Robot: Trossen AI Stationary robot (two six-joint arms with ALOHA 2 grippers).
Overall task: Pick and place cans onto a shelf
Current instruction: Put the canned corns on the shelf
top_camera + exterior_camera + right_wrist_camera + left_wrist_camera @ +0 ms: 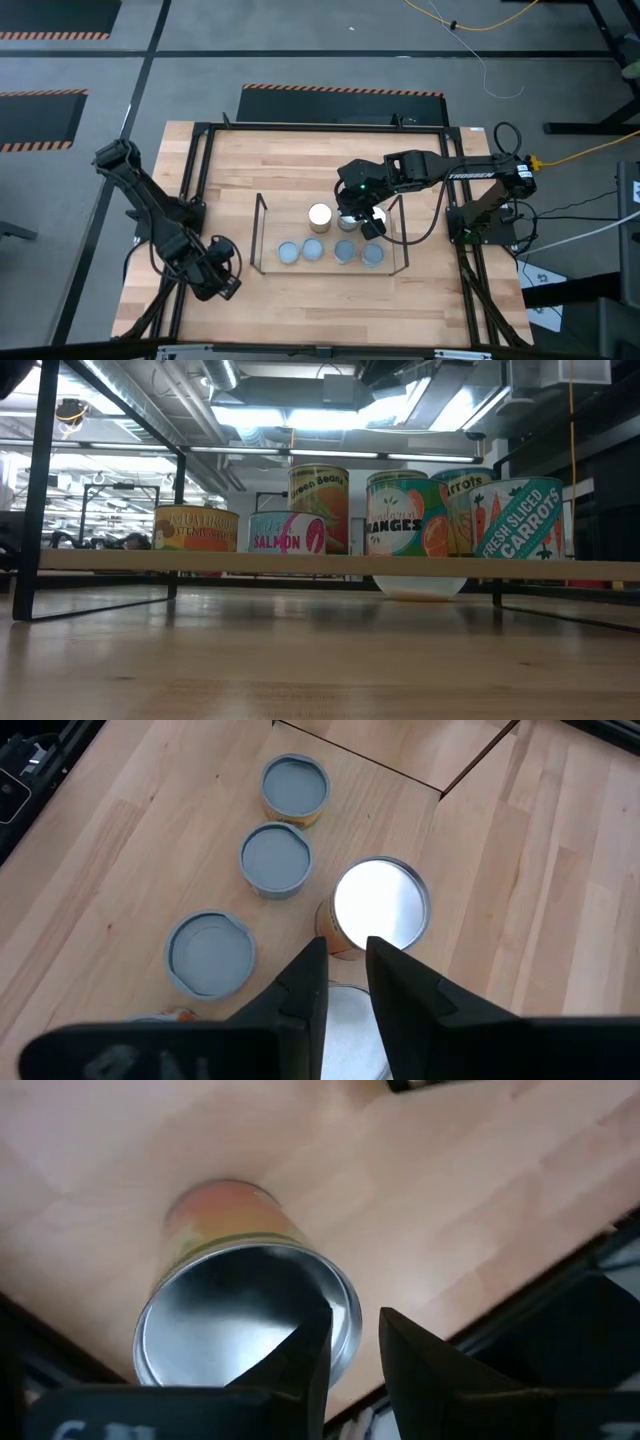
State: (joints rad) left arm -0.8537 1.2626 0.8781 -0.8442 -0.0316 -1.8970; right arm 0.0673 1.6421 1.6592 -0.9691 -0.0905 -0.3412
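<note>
A silver-topped can [240, 1310] with an orange-tan side stands near the table's left edge; in the high view my left arm hides it. My left gripper [222, 278] [355, 1330] is over the can's rim, fingers a narrow gap apart, one over the lid and one outside. The black-rod shelf [258, 230] holds several cans [313, 248] [410, 515] upright on their bases. My right gripper [365, 225] [347, 965] hangs above the shelf's back row, slightly open with nothing in it, beside a silver-topped can [380, 905] and over a white round top [350, 1020].
The big black frame [200, 130] edges the table, and its left rail runs close by my left gripper. A pale round dish [418, 588] shows below the cans. Bare wood [330, 300] lies between the shelf and the near edge.
</note>
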